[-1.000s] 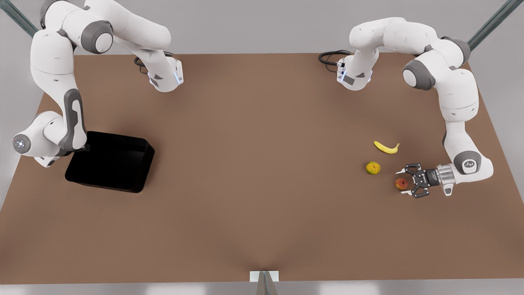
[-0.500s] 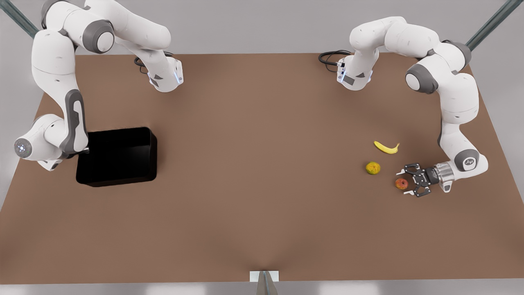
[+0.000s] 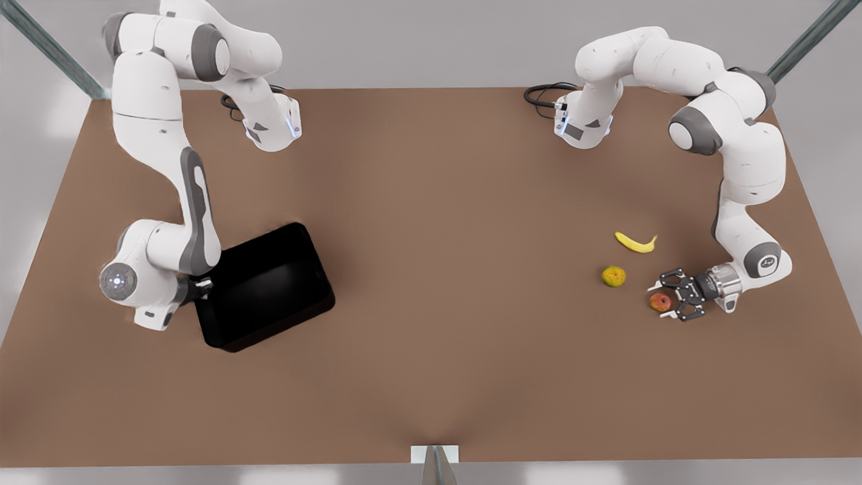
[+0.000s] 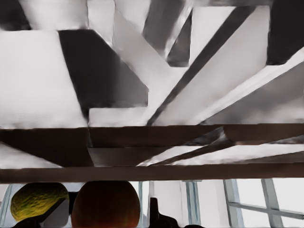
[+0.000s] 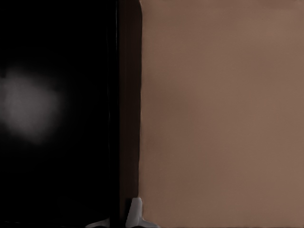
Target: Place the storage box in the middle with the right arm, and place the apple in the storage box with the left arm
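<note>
No words, numbers or brand names can be read anywhere. The only marks are a small dark emblem, too small to make out, on a grey joint cap (image 3: pixel 770 263) and a ring of pale dots on another joint's end cap (image 3: pixel 116 279).

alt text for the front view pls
On a brown table, the right gripper grips the black storage box at the front view's left; at its right, the open left gripper brackets the apple, beside a yellow-green fruit and banana.
</note>
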Robot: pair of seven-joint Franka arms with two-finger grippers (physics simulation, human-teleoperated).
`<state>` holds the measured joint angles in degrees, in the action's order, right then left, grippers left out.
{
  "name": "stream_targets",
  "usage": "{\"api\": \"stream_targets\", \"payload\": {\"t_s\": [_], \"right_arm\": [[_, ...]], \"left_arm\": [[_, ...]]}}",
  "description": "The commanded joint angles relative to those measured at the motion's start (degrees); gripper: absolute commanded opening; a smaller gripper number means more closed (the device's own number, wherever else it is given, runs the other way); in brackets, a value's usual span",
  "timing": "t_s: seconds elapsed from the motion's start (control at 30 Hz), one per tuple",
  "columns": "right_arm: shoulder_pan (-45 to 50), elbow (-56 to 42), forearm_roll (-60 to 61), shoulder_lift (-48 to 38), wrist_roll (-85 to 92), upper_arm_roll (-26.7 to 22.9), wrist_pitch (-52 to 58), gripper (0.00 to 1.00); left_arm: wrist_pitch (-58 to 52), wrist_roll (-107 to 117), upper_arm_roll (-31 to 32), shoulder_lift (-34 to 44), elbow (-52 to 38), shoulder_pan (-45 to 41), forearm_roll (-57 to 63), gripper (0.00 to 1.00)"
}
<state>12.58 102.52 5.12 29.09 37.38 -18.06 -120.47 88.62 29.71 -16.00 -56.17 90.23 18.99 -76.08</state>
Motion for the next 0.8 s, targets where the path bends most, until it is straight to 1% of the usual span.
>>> {"api": "stream_targets", "payload": {"t_s": [0.0,0.03,0.1,0.2,0.23,0.27,0.3,0.37,0.4,0.43,0.47,0.53,0.57,0.67,0.7,0.73,0.77], "right_arm": [[0.78,-0.31,0.24,0.18,-0.12,0.04,-0.02,0.21],[2.71,-1.01,1.73,0.7,-0.12,0.48,0.06,0.21],[2.98,-2.94,1.73,1.23,-4.6,5.58,-0.02,0.21],[7.46,-7.34,1.73,4.13,-12.94,7.25,-0.11,0.21],[7.64,-7.95,1.73,4.48,-17.43,9.44,-0.37,0.21],[8.86,-8.83,1.82,5.19,-20.42,10.5,-0.64,0.21],[10.53,-9.62,1.82,6.06,-24.46,11.2,-0.82,0.21],[10.89,-10.59,1.91,6.51,-30.96,14.98,-0.99,0.21],[10.89,-11.56,2.0,7.03,-31.67,15.69,-0.99,0.21],[10.97,-12.26,2.0,7.56,-31.67,16.92,-0.99,0.21],[10.98,-12.79,2.0,7.91,-31.94,17.8,-1.08,0.21],[12.38,-14.37,2.0,8.97,-32.02,18.94,-1.08,0.21],[12.64,-15.42,2.0,10.11,-31.94,19.2,-1.34,0.21],[14.05,-17.36,2.0,12.66,-33.96,20.78,-3.63,0.21],[14.14,-17.8,2.08,13.18,-33.96,20.87,-3.8,0.33],[14.23,-17.71,4.44,13.45,-33.96,20.79,-4.68,1.0],[14.23,-17.62,6.74,13.54,-33.78,20.78,-5.39,1.0]], "left_arm": [[0.06,0.0,0.0,0.0,0.12,0.0,-1.0,0.71],[0.33,0.0,0.0,0.0,0.3,0.0,-1.0,0.71],[0.41,0.0,0.62,0.0,0.3,0.0,-1.09,0.71],[0.42,0.0,1.32,0.09,0.3,0.0,-1.18,0.71],[0.59,0.0,1.49,0.09,0.3,0.0,-1.27,0.71],[0.59,0.0,1.5,0.09,0.3,0.0,-1.44,0.57],[0.68,0.0,1.41,0.09,0.3,0.0,-1.44,0.56],[1.03,0.0,1.41,0.0,0.39,0.0,-1.44,0.55],[1.21,0.0,1.41,0.0,0.65,0.0,-1.44,0.55],[1.29,0.0,1.41,0.0,0.74,0.0,-1.44,0.52],[1.29,0.0,1.41,0.0,0.74,0.0,-1.44,0.46],[1.29,0.09,1.41,0.0,0.74,0.0,-1.44,0.41],[1.21,0.26,1.41,0.09,0.74,0.0,-1.44,0.33],[0.59,1.32,1.41,0.71,0.47,0.0,-1.44,0.21],[0.5,1.84,1.41,1.06,0.47,0.0,-1.44,0.21],[0.42,2.19,1.41,1.15,0.39,0.0,-1.35,0.21],[0.15,3.42,1.32,2.46,0.3,0.0,-1.09,0.21]]}}
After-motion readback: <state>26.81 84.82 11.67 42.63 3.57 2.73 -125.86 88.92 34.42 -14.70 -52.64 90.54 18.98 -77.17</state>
